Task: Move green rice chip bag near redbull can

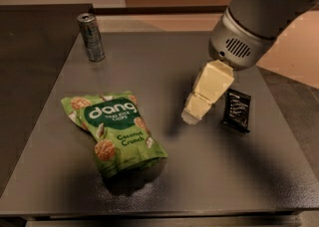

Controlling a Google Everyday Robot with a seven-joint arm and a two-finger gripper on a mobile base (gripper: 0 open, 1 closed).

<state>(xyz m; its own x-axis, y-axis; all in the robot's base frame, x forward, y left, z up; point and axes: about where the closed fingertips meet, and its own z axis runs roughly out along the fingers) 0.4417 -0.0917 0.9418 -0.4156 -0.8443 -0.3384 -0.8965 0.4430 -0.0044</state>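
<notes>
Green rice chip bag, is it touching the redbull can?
No, the green rice chip bag lies apart from the redbull can; the gripper hangs near the black wrapper.

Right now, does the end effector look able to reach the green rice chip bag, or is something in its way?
Probably yes. The end effector hangs over the table beside the green rice chip bag, only bare tabletop between them. The black wrapper lies on its other side.
</notes>
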